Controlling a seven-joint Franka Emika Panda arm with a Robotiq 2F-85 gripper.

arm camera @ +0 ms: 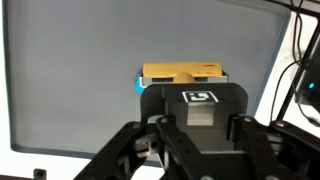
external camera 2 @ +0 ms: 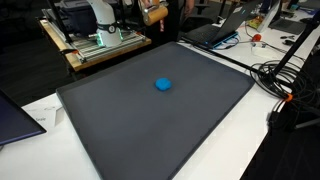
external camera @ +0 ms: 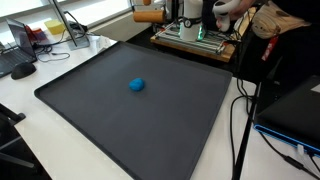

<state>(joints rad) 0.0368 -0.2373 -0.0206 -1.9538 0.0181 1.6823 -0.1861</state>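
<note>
High over the far edge of the dark mat [external camera: 100, 110] [external camera 2: 120, 130], my gripper [external camera: 147, 6] [external camera 2: 151, 6] is shut on a tan wooden roller [external camera: 147, 15] [external camera 2: 153, 14]. The wrist view looks down past the gripper [arm camera: 197, 122], whose black fingers [arm camera: 150, 135] flank the roller [arm camera: 183, 72] and a black part with a square marker [arm camera: 200, 97]. A small blue ball [external camera: 137, 85] [external camera 2: 163, 85] lies alone near the mat's middle. From the wrist it shows as a blue sliver [arm camera: 139, 82] at the roller's left end. The mat [arm camera: 70, 70] fills the background.
A wooden stand with the robot base [external camera: 195, 35] [external camera 2: 100, 40] sits behind the mat. A laptop [external camera: 15, 55] and clutter stand beside one edge. Black cables [external camera: 245, 120] [external camera 2: 285, 80] hang along the other, near another laptop [external camera 2: 225, 30]. A person [external camera: 280, 20] is at the back.
</note>
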